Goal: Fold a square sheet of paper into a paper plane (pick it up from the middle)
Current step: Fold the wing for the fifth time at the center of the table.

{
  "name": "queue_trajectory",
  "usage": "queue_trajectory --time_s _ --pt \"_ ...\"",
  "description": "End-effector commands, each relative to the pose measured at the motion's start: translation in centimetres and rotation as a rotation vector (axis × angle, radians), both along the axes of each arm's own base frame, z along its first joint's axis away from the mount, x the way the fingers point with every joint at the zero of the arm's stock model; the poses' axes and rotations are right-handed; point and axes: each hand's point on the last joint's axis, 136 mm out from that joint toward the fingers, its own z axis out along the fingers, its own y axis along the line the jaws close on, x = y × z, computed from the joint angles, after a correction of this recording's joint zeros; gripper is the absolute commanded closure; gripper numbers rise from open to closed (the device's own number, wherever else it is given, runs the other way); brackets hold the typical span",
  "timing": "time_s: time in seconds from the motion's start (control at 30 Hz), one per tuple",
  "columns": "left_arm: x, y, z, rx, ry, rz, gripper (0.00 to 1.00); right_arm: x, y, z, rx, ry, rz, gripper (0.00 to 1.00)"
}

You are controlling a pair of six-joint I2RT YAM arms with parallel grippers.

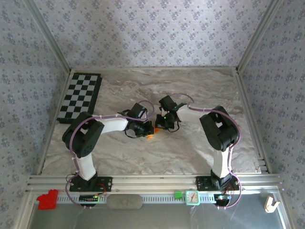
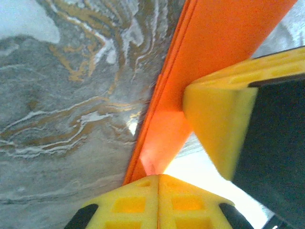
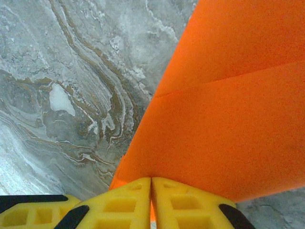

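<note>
Top view: the arms meet mid-desk, left tool and right tool close together, with a sliver of orange paper between them. Left wrist: jaws clenched on the folded paper's edge. Right wrist: clamped on the paper too, crease showing. I'd hold both pinches firm and move them together so the layers don't slip.

Top view: the orange paper shows as a small sliver only. The rest lies hidden under the two wrists, and its outline cannot be determined.

Right wrist view: the paper runs off the far and right edges. The right pincer is cropped at the near edge and hides the paper's near end.

Left wrist view: the paper exits the far edge. The left pincer is cropped at the near edge. A blurred finger of the right pincer is cut off at right.
</note>
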Motion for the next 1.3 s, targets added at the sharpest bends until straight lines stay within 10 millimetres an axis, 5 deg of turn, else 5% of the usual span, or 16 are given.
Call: queue_trajectory --time_s 0.0,0.27,0.87,1.07,1.27 --pt "-0.7 1.0 -1.4 0.077 0.023 -0.045 0.92 -2.1 -3.8 -4.8 -0.193 0.110 -0.018 0.89" --pt "-2.4 2.9 -2.8 0.166 0.049 -0.125 0.96 -2.5 -4.8 -5.7 -0.252 0.133 0.013 0.89" --pt "-6.4 6.0 -1.4 0.239 0.054 -0.300 0.99 -2.6 -5.2 -6.2 -0.265 0.155 0.009 0.90" --pt "-4.2 5.1 2.6 0.169 -0.086 -0.246 0.99 -2.7 -3.9 -5.3 -0.208 0.152 0.010 0.90" --pt "-0.7 3.3 5.7 0.008 -0.213 -0.056 0.97 -3.5 -0.3 -2.7 -0.078 0.139 0.007 0.89"
